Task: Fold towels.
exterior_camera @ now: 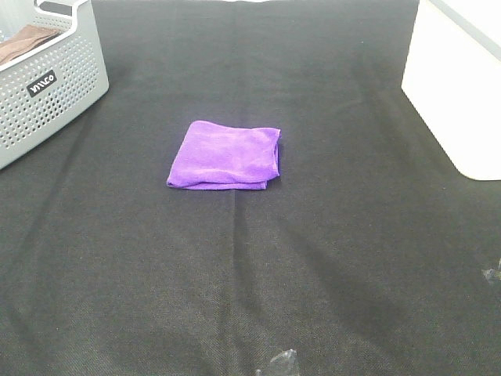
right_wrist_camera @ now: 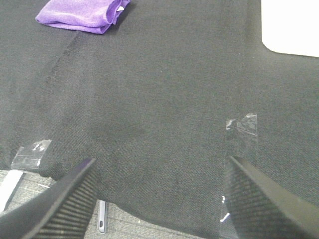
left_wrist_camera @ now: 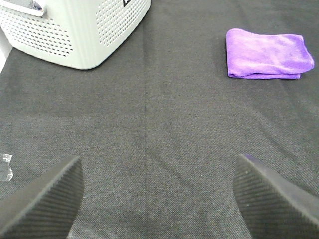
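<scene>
The purple towel [exterior_camera: 225, 155] lies folded into a compact rectangle near the middle of my tabletop [exterior_camera: 250, 266], which is covered in black cloth. From the high camera neither of my tools shows; that view gives me the grey perforated basket [exterior_camera: 48, 86] at the far left with something brown inside, and a white box [exterior_camera: 458, 86] at the far right, both well apart from the towel.

My left wrist camera fills in what the high view misses: my left tool [left_wrist_camera: 157, 199] hangs over bare cloth with its ribbed fingers [left_wrist_camera: 47, 199] spread wide apart and nothing between them. The towel [left_wrist_camera: 266, 54] and the basket [left_wrist_camera: 82, 30] both sit well away from it.

My right wrist camera shows my right tool [right_wrist_camera: 159, 194] likewise spread apart and holding nothing, hanging near the cloth's near edge. Here I see clear tape [right_wrist_camera: 242, 124] stuck on the cloth, a second piece [right_wrist_camera: 31, 153] at the edge, and grey floor beyond. The towel [right_wrist_camera: 82, 14] lies well off, layered edges showing, and a corner of the white box [right_wrist_camera: 291, 25] is visible.
</scene>
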Action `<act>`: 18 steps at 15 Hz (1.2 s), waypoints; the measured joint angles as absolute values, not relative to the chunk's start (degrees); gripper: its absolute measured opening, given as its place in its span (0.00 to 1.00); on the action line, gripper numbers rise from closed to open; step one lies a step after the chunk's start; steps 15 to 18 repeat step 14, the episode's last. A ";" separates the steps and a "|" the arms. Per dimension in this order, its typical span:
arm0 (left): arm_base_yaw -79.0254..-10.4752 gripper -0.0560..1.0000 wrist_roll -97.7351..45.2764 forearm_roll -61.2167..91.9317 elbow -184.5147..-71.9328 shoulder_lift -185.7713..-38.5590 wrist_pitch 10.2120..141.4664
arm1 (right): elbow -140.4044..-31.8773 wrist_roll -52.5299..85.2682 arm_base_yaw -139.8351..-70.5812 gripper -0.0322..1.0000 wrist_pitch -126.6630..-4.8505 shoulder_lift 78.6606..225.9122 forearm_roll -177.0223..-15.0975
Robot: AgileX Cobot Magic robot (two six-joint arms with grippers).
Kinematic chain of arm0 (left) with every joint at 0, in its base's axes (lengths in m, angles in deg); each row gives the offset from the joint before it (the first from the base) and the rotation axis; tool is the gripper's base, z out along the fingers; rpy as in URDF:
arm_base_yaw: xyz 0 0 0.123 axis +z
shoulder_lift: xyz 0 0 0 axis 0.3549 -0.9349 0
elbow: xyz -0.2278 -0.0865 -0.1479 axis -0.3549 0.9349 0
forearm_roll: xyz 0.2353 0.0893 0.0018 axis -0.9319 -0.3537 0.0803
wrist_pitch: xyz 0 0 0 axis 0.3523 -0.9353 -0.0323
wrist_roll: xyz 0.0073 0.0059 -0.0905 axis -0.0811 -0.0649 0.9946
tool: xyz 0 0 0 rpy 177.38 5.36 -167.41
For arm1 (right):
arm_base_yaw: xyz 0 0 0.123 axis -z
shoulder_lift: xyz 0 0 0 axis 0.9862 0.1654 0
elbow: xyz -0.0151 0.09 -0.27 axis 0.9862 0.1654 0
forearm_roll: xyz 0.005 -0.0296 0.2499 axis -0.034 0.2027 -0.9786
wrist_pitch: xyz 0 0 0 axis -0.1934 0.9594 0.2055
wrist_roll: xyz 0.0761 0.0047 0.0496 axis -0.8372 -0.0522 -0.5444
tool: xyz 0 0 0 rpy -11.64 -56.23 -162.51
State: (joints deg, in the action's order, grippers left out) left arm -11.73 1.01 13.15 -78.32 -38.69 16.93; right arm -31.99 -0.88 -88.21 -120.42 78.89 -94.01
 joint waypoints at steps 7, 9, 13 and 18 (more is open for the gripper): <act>-11.73 0.77 1.01 13.20 -78.32 -38.69 17.67 | -31.99 -0.88 -88.21 0.69 -120.42 78.89 -94.01; -11.73 0.77 1.01 13.20 -78.32 -38.69 17.73 | -31.99 -0.88 -88.21 0.69 -120.42 78.89 -94.01; -11.73 0.77 1.01 13.20 -78.32 -38.69 17.73 | -31.99 -0.94 -88.21 0.69 -120.42 78.89 -94.01; -11.73 0.77 1.01 13.20 -78.32 -38.69 17.73 | -31.99 -0.94 -88.21 0.69 -120.42 78.89 -94.01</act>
